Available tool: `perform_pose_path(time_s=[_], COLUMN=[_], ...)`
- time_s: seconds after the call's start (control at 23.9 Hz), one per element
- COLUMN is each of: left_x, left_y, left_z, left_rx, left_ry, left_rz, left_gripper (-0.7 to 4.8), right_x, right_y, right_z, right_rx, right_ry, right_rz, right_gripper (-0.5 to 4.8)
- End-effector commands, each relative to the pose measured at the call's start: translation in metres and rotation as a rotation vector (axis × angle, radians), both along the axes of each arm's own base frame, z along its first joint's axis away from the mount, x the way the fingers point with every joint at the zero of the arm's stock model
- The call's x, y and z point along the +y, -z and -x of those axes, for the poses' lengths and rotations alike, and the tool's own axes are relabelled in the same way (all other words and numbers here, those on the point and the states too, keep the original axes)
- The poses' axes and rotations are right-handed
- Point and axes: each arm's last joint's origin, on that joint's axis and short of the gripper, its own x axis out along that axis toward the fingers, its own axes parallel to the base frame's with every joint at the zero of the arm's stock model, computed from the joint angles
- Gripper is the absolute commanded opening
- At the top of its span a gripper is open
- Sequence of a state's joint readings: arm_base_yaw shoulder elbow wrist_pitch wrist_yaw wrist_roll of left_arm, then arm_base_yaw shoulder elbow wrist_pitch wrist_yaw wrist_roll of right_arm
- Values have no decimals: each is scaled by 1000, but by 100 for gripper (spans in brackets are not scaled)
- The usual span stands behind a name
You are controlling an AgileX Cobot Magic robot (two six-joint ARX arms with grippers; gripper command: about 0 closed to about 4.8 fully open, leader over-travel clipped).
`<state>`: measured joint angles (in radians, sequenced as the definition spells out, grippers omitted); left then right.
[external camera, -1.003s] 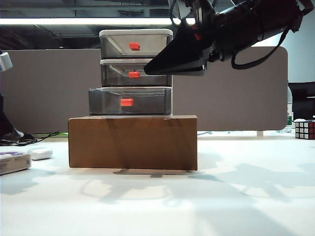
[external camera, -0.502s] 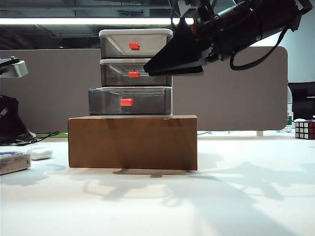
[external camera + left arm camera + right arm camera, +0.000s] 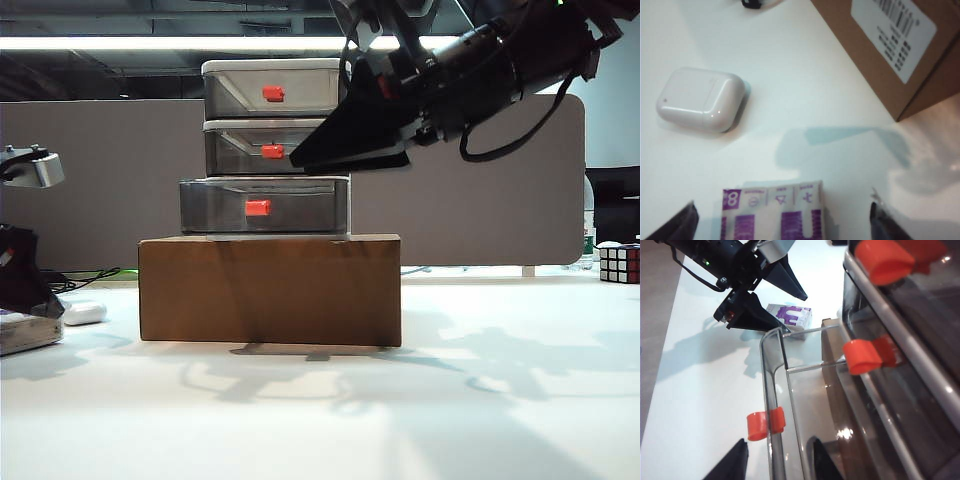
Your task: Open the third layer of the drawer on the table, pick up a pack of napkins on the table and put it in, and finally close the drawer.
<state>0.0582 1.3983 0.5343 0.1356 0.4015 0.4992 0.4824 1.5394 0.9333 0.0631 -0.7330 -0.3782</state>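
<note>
The drawer (image 3: 300,90) stands on a brown cardboard box (image 3: 270,290). The third layer (image 3: 265,205) is pulled out past the two above it. My right gripper (image 3: 300,160) hovers at the drawer's front. In the right wrist view it (image 3: 777,462) is open, one finger on each side of the third layer's front wall (image 3: 771,390), close to the red handle (image 3: 765,424). The pack of napkins (image 3: 772,212) lies on the table (image 3: 400,420) at the far left. My left gripper (image 3: 780,230) is open wide just above it, straddling the pack.
A small white oval case (image 3: 700,100) lies beside the pack, between it and the cardboard box (image 3: 890,45). A Rubik's cube (image 3: 618,262) sits at the far right edge. A grey partition (image 3: 470,200) closes off the back.
The left arm has come down at the far left until its gripper hangs over the pack. The right gripper's tip has dipped slightly at the drawer front and its fingers have parted.
</note>
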Motion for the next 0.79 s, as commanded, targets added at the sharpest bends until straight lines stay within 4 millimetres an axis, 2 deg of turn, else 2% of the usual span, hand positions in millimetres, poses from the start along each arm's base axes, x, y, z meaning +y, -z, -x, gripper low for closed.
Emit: perform_pose_path(time_s=[0.04, 0.63, 0.79], left_x=[1, 1, 1], left_y=[2, 13, 12], left_z=[-1, -9, -10], left_rx=[4, 52, 42], left_ry=[-4, 0, -1], left_rz=[-34, -32, -33], left_gripper=[437, 436, 436], right_x=[1, 2, 14], right_y=[-3, 5, 5], right_z=[-2, 1, 8], right_rx=[-22, 55, 48], right_ry=[-3, -28, -68], right_rz=[-12, 6, 8], right_gripper=[180, 175, 175])
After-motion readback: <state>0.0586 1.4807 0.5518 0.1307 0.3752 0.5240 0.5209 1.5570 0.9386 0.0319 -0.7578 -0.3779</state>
